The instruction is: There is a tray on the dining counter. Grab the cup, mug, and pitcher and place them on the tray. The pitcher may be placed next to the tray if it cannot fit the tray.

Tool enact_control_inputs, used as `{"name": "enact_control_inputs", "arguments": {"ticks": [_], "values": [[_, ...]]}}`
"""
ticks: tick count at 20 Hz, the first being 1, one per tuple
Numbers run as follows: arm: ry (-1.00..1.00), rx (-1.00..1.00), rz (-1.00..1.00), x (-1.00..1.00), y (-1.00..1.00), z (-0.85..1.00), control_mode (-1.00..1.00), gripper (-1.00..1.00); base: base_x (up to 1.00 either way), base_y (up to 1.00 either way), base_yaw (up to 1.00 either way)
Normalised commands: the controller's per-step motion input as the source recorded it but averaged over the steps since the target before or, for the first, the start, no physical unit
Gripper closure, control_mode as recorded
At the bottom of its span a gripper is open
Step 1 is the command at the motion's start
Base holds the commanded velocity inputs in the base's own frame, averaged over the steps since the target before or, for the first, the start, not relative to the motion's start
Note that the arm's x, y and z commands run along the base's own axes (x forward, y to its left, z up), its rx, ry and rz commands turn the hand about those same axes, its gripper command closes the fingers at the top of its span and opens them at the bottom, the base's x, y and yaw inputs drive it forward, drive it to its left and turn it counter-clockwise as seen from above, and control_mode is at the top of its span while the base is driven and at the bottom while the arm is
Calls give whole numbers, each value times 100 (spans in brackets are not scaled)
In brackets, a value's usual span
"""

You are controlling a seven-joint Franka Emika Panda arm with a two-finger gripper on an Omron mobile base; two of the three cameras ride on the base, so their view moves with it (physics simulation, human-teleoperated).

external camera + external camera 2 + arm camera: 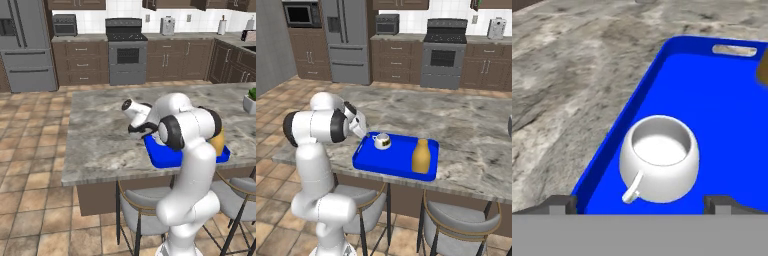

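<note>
A: What's the room like?

B: A kitchen with a brown tiled floor, dark brown cabinets (pixel 393 62), a grey steel fridge (pixel 347 40) and a black-fronted stove (pixel 442 57) along the far wall. In front stands a long island bench with a grey-beige marbled stone top (pixel 466 125) over a dark base, with grey padded stools (pixel 461 220) tucked under its near edge.

A: And the task's things?

B: A bright blue flat rectangular tray with a low rim (pixel 393 167) lies on the bench near that edge, its long axis along the edge. A squat white rounded mug (pixel 660 159) stands upright in the tray's left corner, mouth up, its handle pointing toward the hand camera. A yellow-orange bottle-shaped pitcher (pixel 420 156) stands upright at the tray's right side, neck up, well apart from the mug.

A: The gripper?

B: The gripper (pixel 639 202) hovers at the tray's rim beside the mug, fingers (pixel 559 204) spread wide, holding nothing.
</note>
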Motion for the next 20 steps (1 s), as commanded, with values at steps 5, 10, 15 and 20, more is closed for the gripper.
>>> {"name": "enact_control_inputs", "arguments": {"ticks": [5,10,15,20], "values": [[-5,0,40,-54,-21,25,-100,-100,0,0,0],[0,11,36,-49,-11,29,-100,-100,0,0,0],[6,15,29,-40,-4,46,-100,-100,0,0,0],[9,12,30,-38,-2,49,-100,-100,0,0,0]]}}
